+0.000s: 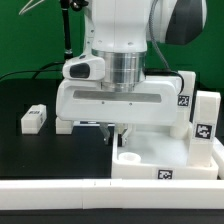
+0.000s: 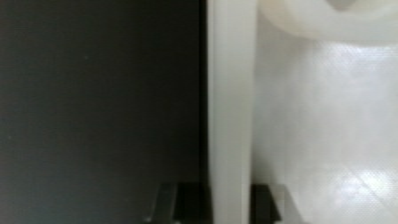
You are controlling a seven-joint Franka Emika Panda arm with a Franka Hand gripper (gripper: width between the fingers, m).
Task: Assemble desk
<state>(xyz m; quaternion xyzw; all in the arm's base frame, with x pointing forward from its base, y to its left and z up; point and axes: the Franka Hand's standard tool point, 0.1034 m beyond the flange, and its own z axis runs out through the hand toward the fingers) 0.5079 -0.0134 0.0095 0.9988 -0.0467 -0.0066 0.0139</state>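
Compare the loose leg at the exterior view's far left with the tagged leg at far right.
The loose leg lies flat on the black table; the far-right leg stands upright. The loose leg sits apart from the tabletop; the far-right leg rises at its edge. Both are short, white and square.

White tabletop (image 1: 160,148), 2 upright tagged legs (image 1: 207,115), 2 loose legs (image 1: 33,119)

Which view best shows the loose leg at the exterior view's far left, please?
The exterior view: the leg lies whole on the black table, apart from the tabletop. The wrist view shows none of it, only the tabletop's rim and table.
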